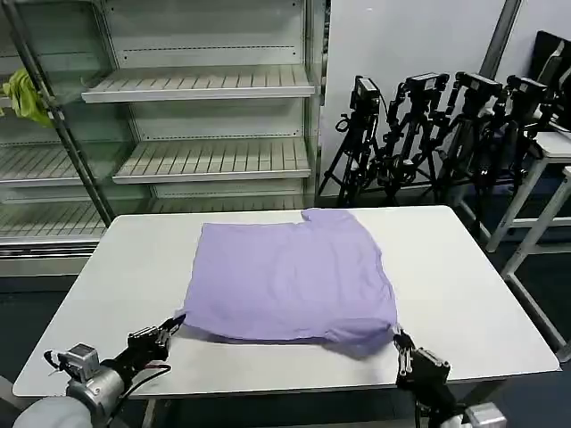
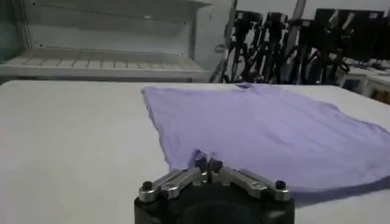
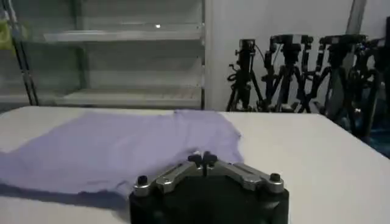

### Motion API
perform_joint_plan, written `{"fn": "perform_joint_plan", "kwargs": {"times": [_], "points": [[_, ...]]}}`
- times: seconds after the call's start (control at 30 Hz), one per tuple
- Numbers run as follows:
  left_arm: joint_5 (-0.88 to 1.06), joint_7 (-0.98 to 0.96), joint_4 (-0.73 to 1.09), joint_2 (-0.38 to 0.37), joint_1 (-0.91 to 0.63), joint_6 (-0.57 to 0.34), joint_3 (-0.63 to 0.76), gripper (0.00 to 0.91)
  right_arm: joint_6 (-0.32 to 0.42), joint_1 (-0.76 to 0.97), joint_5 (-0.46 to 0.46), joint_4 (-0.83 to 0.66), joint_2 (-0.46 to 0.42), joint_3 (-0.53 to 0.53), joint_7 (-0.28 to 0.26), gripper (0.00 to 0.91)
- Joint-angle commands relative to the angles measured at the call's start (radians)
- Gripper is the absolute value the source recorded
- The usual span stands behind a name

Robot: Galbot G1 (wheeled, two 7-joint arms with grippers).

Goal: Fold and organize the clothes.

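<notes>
**T-shirt's near edge lifted off the tabletop, both near corners pinched**

T-shirt, lavender and short-sleeved, lies spread across the middle of the white tabletop, plain side up, with its near hem toward the robot.

Nearest the robot, the left pincer sits at the shirt's near left corner. In the left wrist view its dark fingertips are pressed together with a small peak of lavender cloth caught between them, so it is clenched on the T-shirt. The right pincer sits at the near right corner, where the hem is slightly bunched and lifted. In the right wrist view its fingertips meet over the raised edge of the fabric, clenched on the T-shirt as well.

Farther out, the cloth lies mostly smooth, and one sleeve sticks out at the far edge.

Beyond the tabletop stands a metal shelving unit with slatted shelves, and a yellow-green cloth hangs at its left side. To the right of it, against a pale wall, is a cluster of black tripods.
</notes>
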Motion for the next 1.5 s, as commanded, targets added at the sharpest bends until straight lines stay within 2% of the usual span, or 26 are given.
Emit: {"fn": "perform_joint_plan", "kwargs": {"times": [0.03, 0.37, 0.7, 0.93, 1.5], "points": [[-0.011, 0.000, 0.105, 0.003, -0.175, 0.001, 0.055, 0.040, -0.003, 0.212, 0.069, -0.092, -0.031, -0.061, -0.003, 0.000], [-0.012, 0.000, 0.173, 0.006, -0.280, 0.000, 0.095, 0.040, -0.003, 0.429, 0.120, -0.233, -0.086, -0.167, -0.029, 0.000], [0.007, 0.001, 0.202, -0.001, -0.295, -0.003, 0.126, 0.040, -0.006, 0.625, 0.147, -0.330, -0.122, -0.288, -0.042, 0.000], [0.012, 0.003, 0.202, -0.005, -0.296, -0.003, 0.132, 0.040, -0.013, 0.775, 0.161, -0.380, -0.141, -0.414, -0.044, 0.000], [0.032, 0.010, 0.246, -0.011, -0.322, -0.011, 0.178, 0.040, -0.024, 0.855, 0.147, -0.457, -0.118, -0.527, -0.055, 0.000]]}}
